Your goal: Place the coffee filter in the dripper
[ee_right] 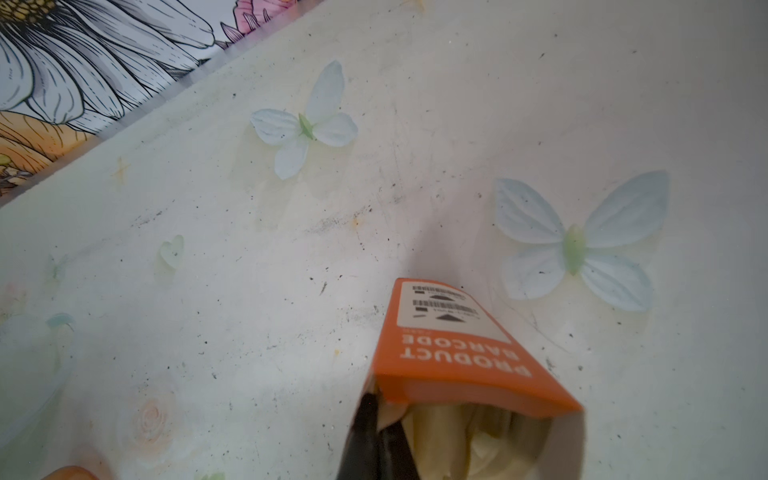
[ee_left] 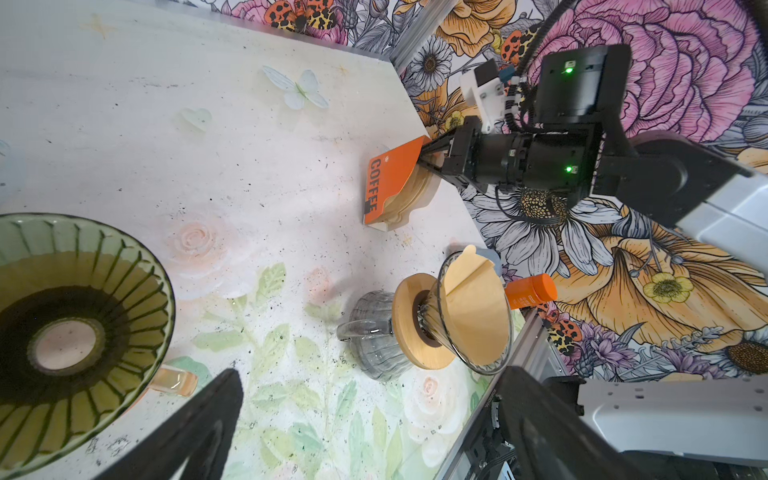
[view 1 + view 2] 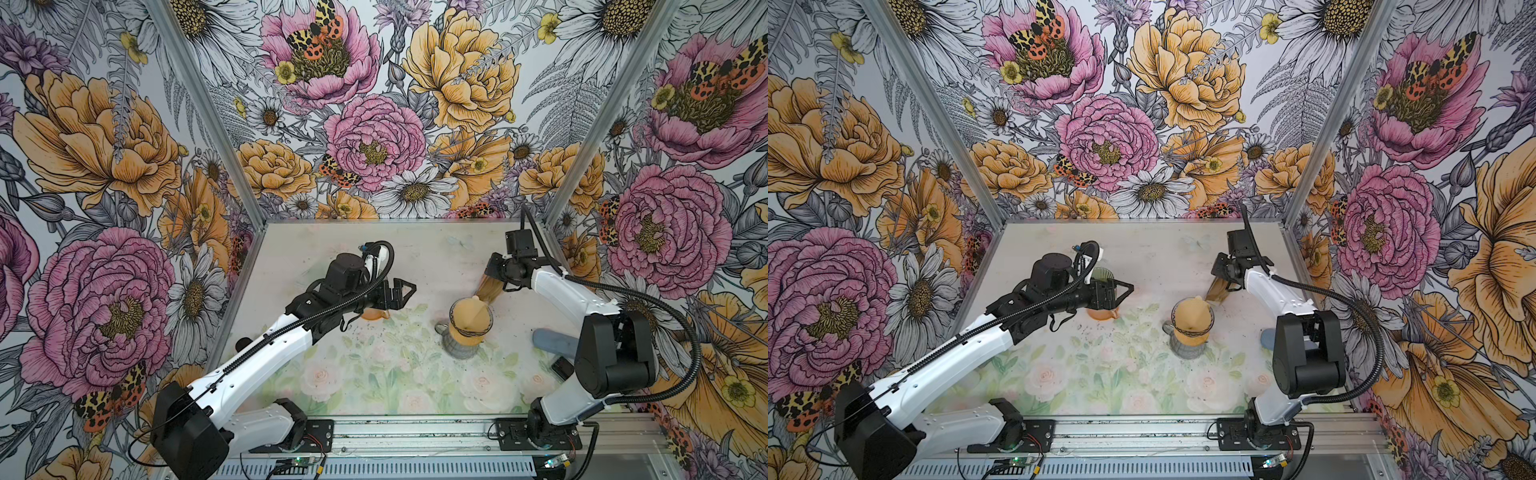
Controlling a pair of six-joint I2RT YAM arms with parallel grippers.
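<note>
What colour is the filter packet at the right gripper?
The filter packet is orange, with black COFFEE lettering down one face; it shows best in the left wrist view.

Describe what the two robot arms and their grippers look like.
Both the left arm and right arm have white links with black joint housings, and a ribbed black cable runs along each. The left gripper and right gripper are black open triangular frames. Green lights glow near the right gripper.
</note>
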